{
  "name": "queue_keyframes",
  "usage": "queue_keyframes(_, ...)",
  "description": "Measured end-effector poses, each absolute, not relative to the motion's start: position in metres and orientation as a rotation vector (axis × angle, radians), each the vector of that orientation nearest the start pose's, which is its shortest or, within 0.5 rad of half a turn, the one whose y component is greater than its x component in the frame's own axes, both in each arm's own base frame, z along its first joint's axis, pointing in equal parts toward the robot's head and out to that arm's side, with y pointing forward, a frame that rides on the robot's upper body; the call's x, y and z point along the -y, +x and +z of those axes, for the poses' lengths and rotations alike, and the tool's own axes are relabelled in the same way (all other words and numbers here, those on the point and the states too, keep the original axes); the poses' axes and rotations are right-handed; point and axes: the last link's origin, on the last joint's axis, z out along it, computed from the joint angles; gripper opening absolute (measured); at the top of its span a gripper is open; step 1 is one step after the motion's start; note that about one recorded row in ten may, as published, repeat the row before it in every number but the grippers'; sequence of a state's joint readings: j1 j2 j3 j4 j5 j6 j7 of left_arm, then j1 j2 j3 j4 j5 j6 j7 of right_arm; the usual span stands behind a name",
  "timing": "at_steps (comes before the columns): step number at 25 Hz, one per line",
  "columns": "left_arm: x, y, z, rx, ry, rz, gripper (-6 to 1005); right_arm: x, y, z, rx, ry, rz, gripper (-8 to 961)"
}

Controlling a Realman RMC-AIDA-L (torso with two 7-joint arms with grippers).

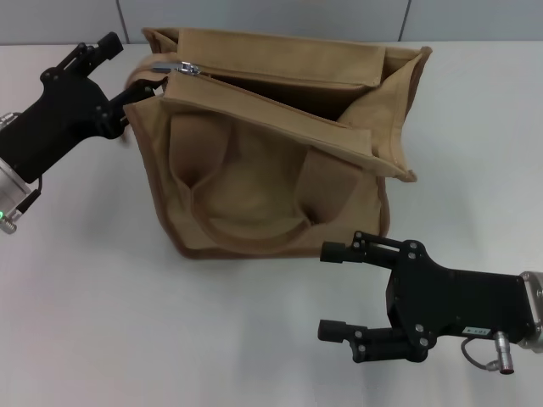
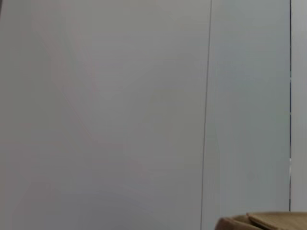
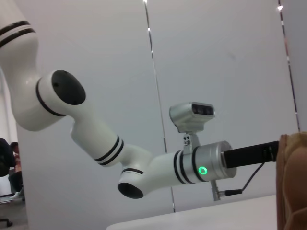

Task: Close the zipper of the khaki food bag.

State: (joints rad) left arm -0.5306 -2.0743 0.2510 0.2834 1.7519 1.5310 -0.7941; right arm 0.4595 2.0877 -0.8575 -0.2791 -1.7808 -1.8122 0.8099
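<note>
The khaki food bag (image 1: 271,170) stands in the middle of the table with its top gaping open and one handle hanging down the front. The zipper (image 1: 254,85) lies open along the top, and its silver slider (image 1: 185,66) sits at the bag's left end. My left gripper (image 1: 129,68) is open at that left end, its fingers (image 1: 106,44) spread beside the bag's corner, close to the slider. My right gripper (image 1: 324,290) is open and empty low over the table in front of the bag's right corner. A bag corner (image 2: 268,221) shows in the left wrist view.
The white table (image 1: 127,322) lies all around the bag, and a grey panelled wall (image 1: 280,13) stands behind it. The right wrist view shows my left arm (image 3: 144,167) reaching to the bag's edge (image 3: 292,182).
</note>
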Motion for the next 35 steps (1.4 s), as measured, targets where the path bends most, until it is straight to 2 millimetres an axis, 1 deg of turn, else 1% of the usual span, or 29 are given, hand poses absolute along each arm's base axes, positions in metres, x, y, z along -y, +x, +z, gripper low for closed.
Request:
queue_keyframes(4,-0.328,-0.282,0.009,0.369,-2.126,-1.046,648,-0.242,0.251,-0.052,-0.219,-2.812,1.206,834)
queue_keyframes(9,-0.326,-0.282,0.004,0.358,-2.124,-1.047,623,-0.245,0.251,-0.052,-0.22,-2.801,1.203,834)
queue_keyframes(13,-0.327,-0.28,0.005,0.369,-2.096,-1.07,460,-0.247,0.251,-0.052,-0.223,-2.796,1.189,834)
queue_keyframes(15,-0.327,-0.28,0.007,0.383,-2.049,-1.099,381,-0.247,0.251,-0.053,-0.223,-2.796,1.186,834)
queue_keyframes(20,-0.325,-0.278,0.007,0.388,-2.028,-1.135,193,-0.247,0.251,-0.053,-0.223,-2.796,1.186,835)
queue_keyframes(24,-0.321,-0.274,0.005,0.381,-2.035,-1.18,117,-0.247,0.249,-0.051,-0.227,-2.775,1.215,835)
queue_keyframes(28,-0.318,-0.268,0.004,0.38,-2.025,-1.235,40,-0.247,0.245,-0.047,-0.23,-2.736,1.283,835)
queue_keyframes(29,-0.316,-0.261,0.004,0.374,-2.016,-1.295,21,-0.246,0.244,-0.046,-0.23,-2.725,1.305,835)
queue_keyframes(30,-0.316,-0.261,0.004,0.374,-2.016,-1.295,22,-0.246,0.243,-0.045,-0.23,-2.713,1.328,834)
queue_keyframes(31,-0.317,-0.258,0.003,0.374,-2.013,-1.32,23,-0.246,0.241,-0.044,-0.23,-2.698,1.355,834)
queue_keyframes(32,-0.318,-0.249,0.001,0.373,-2.008,-1.37,24,-0.249,0.237,-0.041,-0.245,-2.661,1.406,834)
queue_keyframes(33,-0.318,-0.249,0.001,0.373,-2.008,-1.37,25,-0.249,0.237,-0.041,-0.245,-2.661,1.406,834)
queue_keyframes(34,-0.321,-0.241,-0.003,0.374,-2.013,-1.41,27,-0.252,0.235,-0.039,-0.271,-2.634,1.432,834)
queue_keyframes(35,-0.321,-0.241,-0.003,0.374,-2.013,-1.41,28,-0.255,0.233,-0.038,-0.297,-2.61,1.456,834)
